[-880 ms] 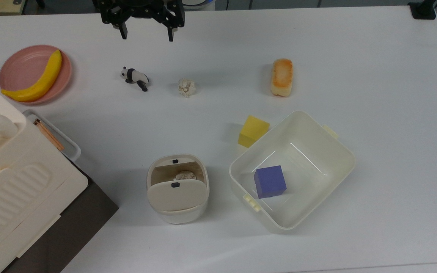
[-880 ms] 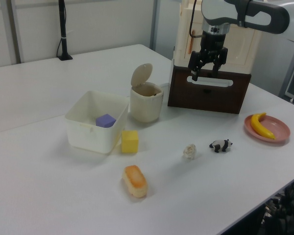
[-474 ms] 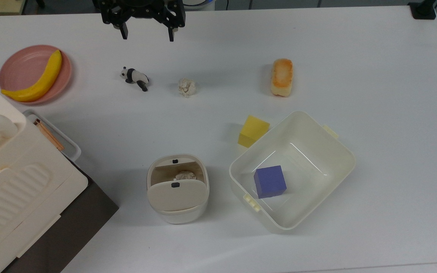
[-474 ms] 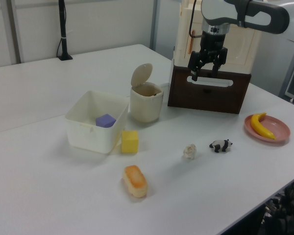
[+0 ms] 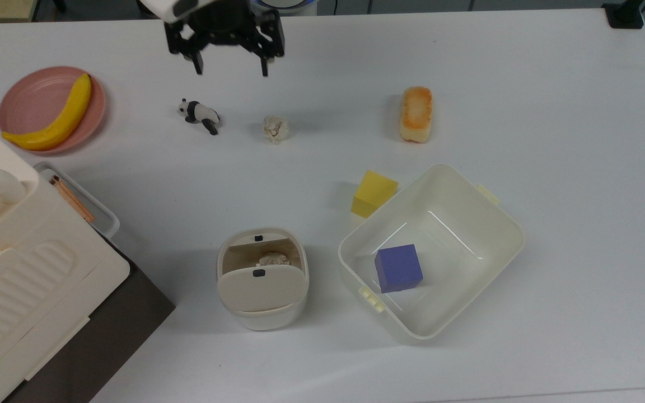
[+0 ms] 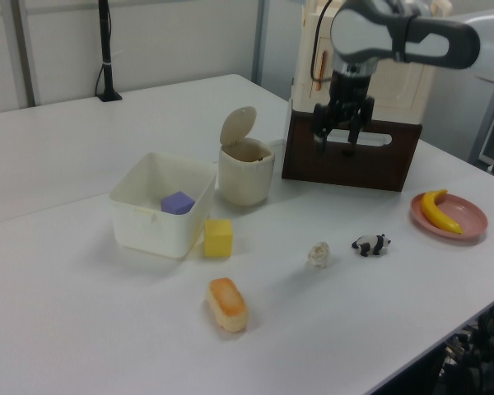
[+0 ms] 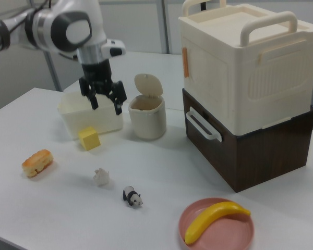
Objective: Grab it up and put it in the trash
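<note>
Top view: tool (image 5: 230, 71) wide apart, now nearer the paper wad (image 5: 275, 129) than before.

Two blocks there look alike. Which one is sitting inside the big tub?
The purple block lies inside the square tub. The yellow block rests outside on the table, against the tub's outer wall.

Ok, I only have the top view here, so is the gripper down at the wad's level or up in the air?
Observer: Up in the air. In the left view the gripper hangs well above the table, open and empty, and the wad lies apart from it.
Operator: Does the bin's flap block the mouth?
Observer: No. In the left view the flap stands up from the rim of the bin, leaving the mouth open.
</note>
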You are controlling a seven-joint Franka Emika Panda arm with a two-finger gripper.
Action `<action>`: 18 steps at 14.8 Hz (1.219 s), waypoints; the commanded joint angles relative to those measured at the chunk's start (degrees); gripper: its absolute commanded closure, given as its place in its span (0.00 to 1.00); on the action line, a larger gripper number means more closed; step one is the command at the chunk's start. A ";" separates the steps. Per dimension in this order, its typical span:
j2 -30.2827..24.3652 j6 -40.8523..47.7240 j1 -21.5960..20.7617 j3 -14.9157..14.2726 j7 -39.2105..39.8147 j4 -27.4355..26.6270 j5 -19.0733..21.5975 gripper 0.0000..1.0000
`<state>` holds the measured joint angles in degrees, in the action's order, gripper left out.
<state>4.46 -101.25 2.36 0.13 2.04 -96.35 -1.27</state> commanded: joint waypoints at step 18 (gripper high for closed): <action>10.04 -15.55 -5.70 -0.22 -0.72 -19.41 -3.65 0.37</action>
<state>13.41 -115.38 -2.15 0.18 2.03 -115.39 -3.68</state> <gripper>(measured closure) 0.035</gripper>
